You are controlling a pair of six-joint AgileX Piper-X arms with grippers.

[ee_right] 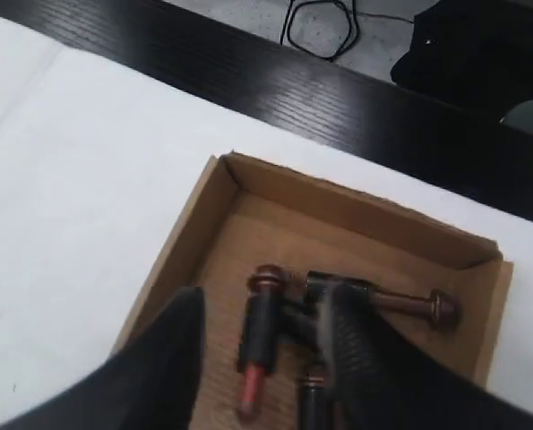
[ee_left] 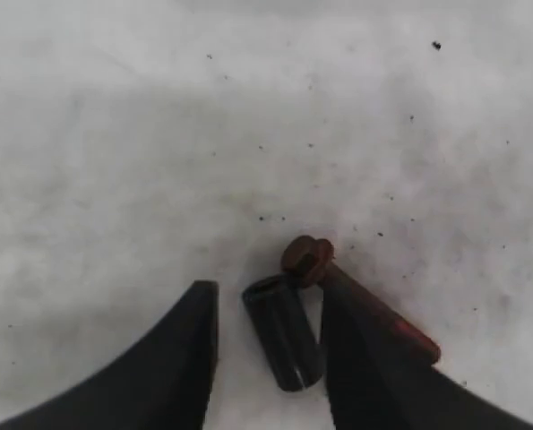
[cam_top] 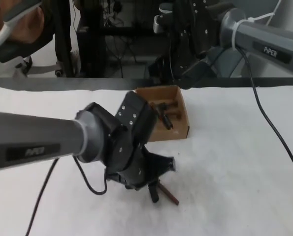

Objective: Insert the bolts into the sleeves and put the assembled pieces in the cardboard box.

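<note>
A black sleeve (ee_left: 284,333) lies on the white cloth between the fingers of my left gripper (ee_left: 270,296), which is open around it. A rusty bolt (ee_left: 360,300) lies right beside the sleeve, its head by the sleeve's end and its shank partly under one finger. In the high view the left gripper (cam_top: 155,191) points down at the cloth in front of the cardboard box (cam_top: 178,129), with the bolt (cam_top: 170,195) at its tips. My right gripper (ee_right: 266,300) hangs open above the cardboard box (ee_right: 190,260), which holds assembled pieces (ee_right: 257,336).
A dark bench edge (cam_top: 48,82) runs along the back of the cloth. The right arm (cam_top: 264,42) crosses the upper right, and its cable (cam_top: 272,128) trails over the cloth. The left arm's cable (cam_top: 84,182) loops beside its wrist.
</note>
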